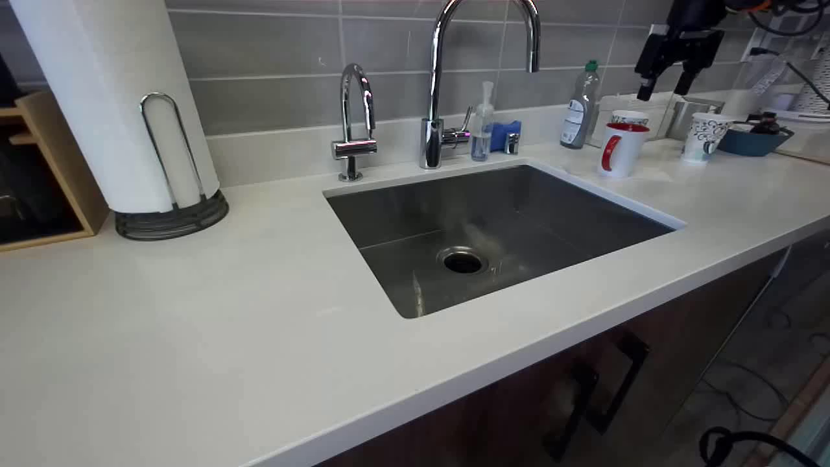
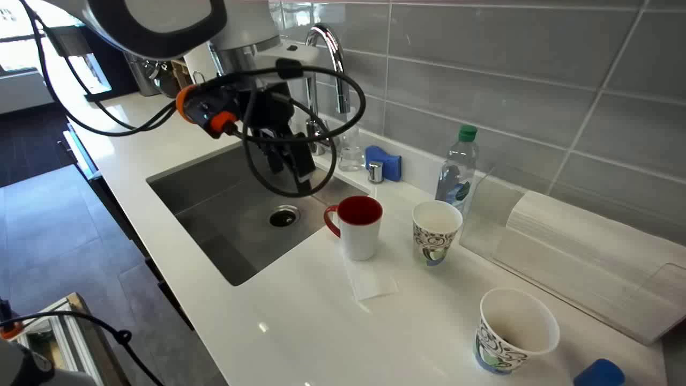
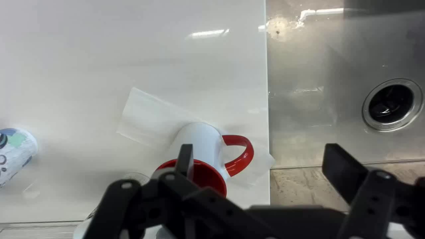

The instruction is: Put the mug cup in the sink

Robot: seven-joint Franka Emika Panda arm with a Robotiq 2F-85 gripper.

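Note:
The mug cup stands upright on the counter beside the sink's edge, white outside with a red inside and red handle. It shows in both exterior views and in the wrist view. Its handle points toward the sink. The sink, a steel basin with a round drain, shows in both exterior views and in the wrist view. My gripper is open and empty, above the mug and the sink edge, apart from both. In the wrist view one finger covers part of the mug's rim.
A tall faucet and a smaller tap stand behind the sink. A dish-soap bottle, patterned paper cups and a clear holder stand near the mug. A paper-towel roll stands across the sink.

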